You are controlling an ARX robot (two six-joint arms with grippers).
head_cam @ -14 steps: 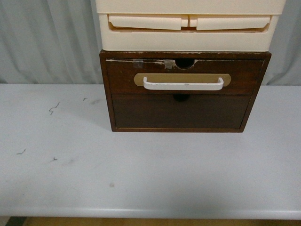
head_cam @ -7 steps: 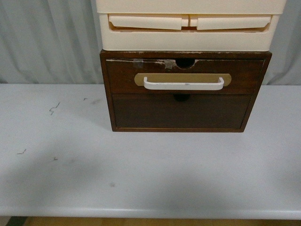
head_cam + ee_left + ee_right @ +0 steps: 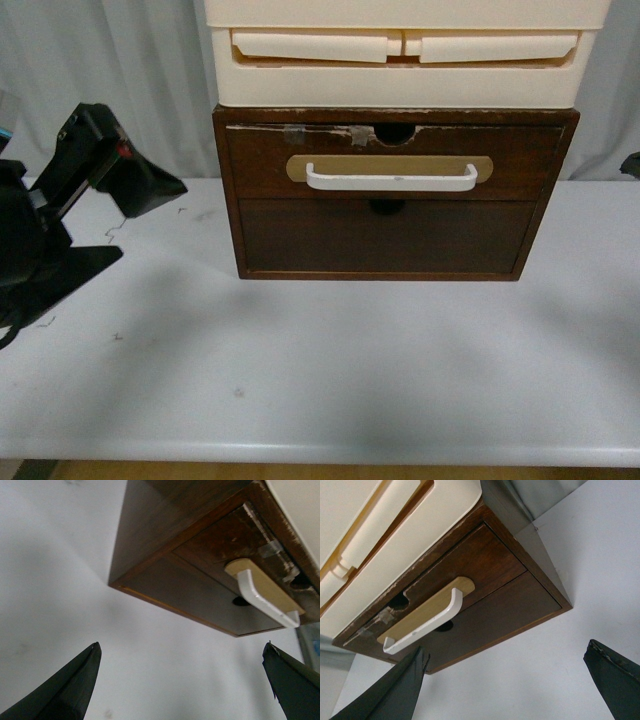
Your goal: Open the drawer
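The drawer is the upper front of a dark brown wooden cabinet. It has a white bar handle on a tan oval plate, and a chipped, taped top edge with a half-round notch. It sits flush and shut. My left gripper is open and empty, left of the cabinet above the table. In the left wrist view the gripper is open, with the drawer and handle ahead. My right gripper is open and empty, with the drawer and handle ahead. Only a dark sliver of the right arm shows in the front view.
A plain dark brown panel without a handle lies below the drawer. Cream plastic drawers are stacked on the cabinet. The white table stretches in front, with small dark scuffs at the left. Grey curtains hang behind.
My left arm has come into the front view from the left edge. A dark sliver of the right arm now shows at the right edge. The drawer has not moved.
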